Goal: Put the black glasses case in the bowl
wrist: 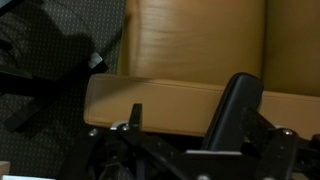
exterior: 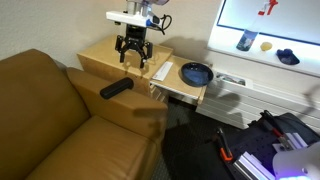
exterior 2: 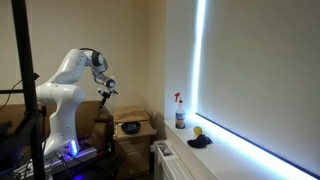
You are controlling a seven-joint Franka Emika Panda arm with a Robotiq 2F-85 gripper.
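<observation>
The black glasses case (exterior: 116, 88) lies on the brown couch's armrest (exterior: 95, 95). In the wrist view the case (wrist: 236, 105) shows as a dark slanted bar over the armrest, close to the right finger. My gripper (exterior: 132, 55) hangs open and empty above and behind the case, over the wooden side table (exterior: 100, 55). It also shows in the wrist view (wrist: 200, 115) and in an exterior view (exterior 2: 103, 92). The dark blue bowl (exterior: 196, 73) sits on the wooden side table. It also shows in an exterior view (exterior 2: 131, 127).
A window sill holds a spray bottle (exterior 2: 180, 110), a yellow object (exterior 2: 198, 131) and a dark cloth (exterior 2: 199, 141). The couch seat (exterior: 50, 120) fills the lower left. Tools lie on my black stand.
</observation>
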